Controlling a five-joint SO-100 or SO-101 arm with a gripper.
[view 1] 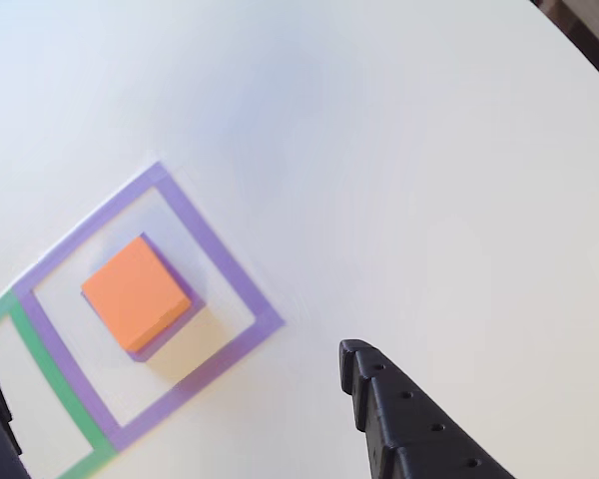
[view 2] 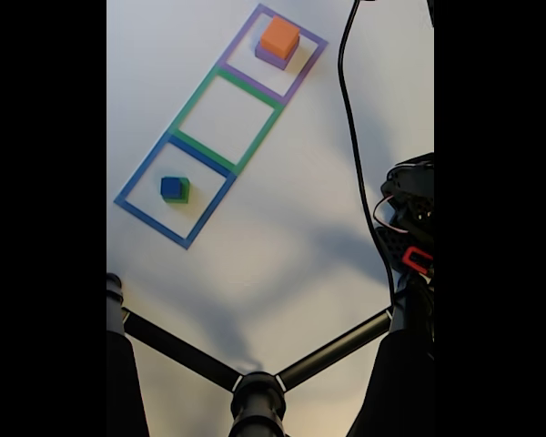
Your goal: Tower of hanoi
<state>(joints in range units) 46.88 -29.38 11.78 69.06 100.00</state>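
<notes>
An orange block (view 1: pixel 135 291) lies on a slightly wider purple block (view 1: pixel 176 329) inside the purple taped square. In the fixed view this pair, orange block (view 2: pixel 279 37) on purple block (view 2: pixel 271 59), sits at the top. A small blue cube (view 2: pixel 171 187) rests on a green block (view 2: pixel 186 191) in the blue taped square. My gripper (view 1: pixel 170 367) hangs above the table just right of and below the orange block in the other view. It is open, one black finger (view 1: pixel 399 419) at the lower right and the other at the lower left edge, with nothing between them.
A green taped square (view 2: pixel 226 123) lies between the purple and blue ones with no block in it. The arm's body (view 2: pixel 409 228) and a black cable (view 2: pixel 350 109) stand at the right of the fixed view. Black stand legs (view 2: pixel 255 382) cross its bottom.
</notes>
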